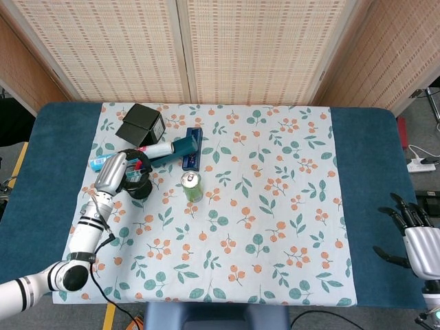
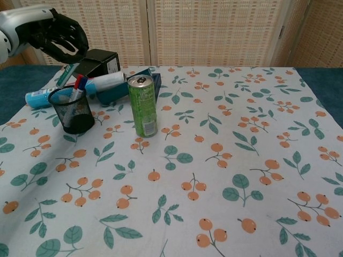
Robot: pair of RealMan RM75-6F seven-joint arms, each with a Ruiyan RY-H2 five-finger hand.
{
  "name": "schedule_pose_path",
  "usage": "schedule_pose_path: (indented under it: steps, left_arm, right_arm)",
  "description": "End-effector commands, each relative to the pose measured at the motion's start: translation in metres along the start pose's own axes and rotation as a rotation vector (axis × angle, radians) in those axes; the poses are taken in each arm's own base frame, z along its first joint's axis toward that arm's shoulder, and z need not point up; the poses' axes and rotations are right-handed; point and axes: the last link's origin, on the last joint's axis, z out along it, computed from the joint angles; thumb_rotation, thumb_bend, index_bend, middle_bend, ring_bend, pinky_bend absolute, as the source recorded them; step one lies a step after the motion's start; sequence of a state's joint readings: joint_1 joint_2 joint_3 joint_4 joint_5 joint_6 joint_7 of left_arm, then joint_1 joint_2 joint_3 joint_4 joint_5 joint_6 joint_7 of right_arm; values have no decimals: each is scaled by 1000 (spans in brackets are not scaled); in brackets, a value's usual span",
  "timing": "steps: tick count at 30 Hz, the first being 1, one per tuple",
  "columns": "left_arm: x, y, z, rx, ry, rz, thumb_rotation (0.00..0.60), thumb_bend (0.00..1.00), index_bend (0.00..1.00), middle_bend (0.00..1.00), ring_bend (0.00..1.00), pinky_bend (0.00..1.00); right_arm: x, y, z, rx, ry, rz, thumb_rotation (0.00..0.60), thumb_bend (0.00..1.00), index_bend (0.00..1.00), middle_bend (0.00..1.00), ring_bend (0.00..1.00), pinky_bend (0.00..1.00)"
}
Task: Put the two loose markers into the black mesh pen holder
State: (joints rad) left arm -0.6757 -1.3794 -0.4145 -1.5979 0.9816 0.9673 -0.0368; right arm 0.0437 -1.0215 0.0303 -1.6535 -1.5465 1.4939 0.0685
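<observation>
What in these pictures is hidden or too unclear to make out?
- Black mesh pen holder: head view, left hand covers most of it.
- Teal marker under that hand: both views; the fingers hide its top, so the grip is unclear.
- Right hand: head view, cut by the frame's edge; absent from the chest view.
- Black box: label print too small in both views.

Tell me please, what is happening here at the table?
The left hand holds a marker just above the black mesh pen holder, which already has markers standing in it. A green can stands beside the holder. The right hand hovers open at the table's right edge, holding nothing.
</observation>
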Motion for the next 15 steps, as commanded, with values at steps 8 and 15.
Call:
schedule_pose_path:
  steps: [8, 15]
  left_arm:
    - [-10, -14, 10, 27, -17, -40, 600, 340, 454, 536, 266, 228]
    - [-9, -20, 11, 23, -20, -15, 600, 341, 363, 448, 238, 221]
  right_arm:
    - [-1, -1, 1, -1, -3, -3, 600, 57, 257, 35, 177, 118]
    - [-1, -1, 0, 0, -3, -1, 600, 57, 255, 35, 178, 118]
